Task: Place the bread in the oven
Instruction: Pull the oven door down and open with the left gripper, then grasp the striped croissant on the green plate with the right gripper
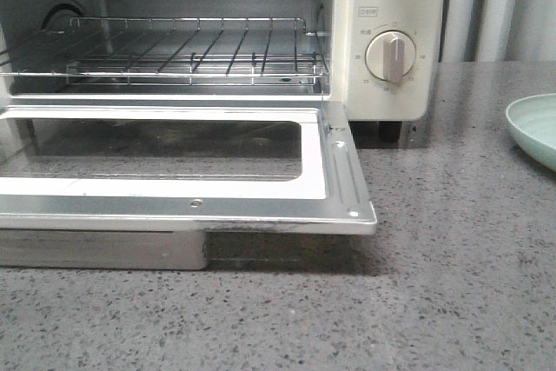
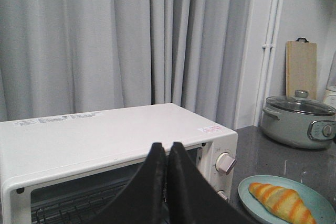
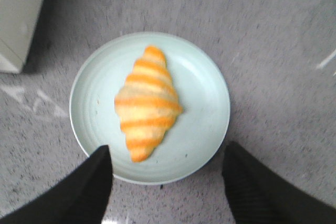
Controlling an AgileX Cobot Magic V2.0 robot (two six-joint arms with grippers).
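Note:
The cream-white oven (image 1: 382,6) stands with its glass door (image 1: 174,158) dropped flat and its wire rack (image 1: 191,49) bare. The bread (image 3: 147,100), a golden-orange roll with pale stripes, lies on a pale green plate (image 3: 205,93) to the right of the oven (image 2: 105,135); the bread (image 2: 281,202) also shows in the left wrist view. My right gripper (image 3: 168,156) hangs open above the plate, its black fingers wide apart over the plate's near rim and not touching the bread. My left gripper (image 2: 167,148) is shut and empty, up in front of the oven's top.
A grey speckled counter (image 1: 434,301) carries everything. The plate's edge (image 1: 534,128) shows at the right in the front view. A grey-green lidded pot (image 2: 296,121) and a wooden board (image 2: 301,69) stand behind the plate. Grey curtains (image 2: 105,40) hang behind the oven.

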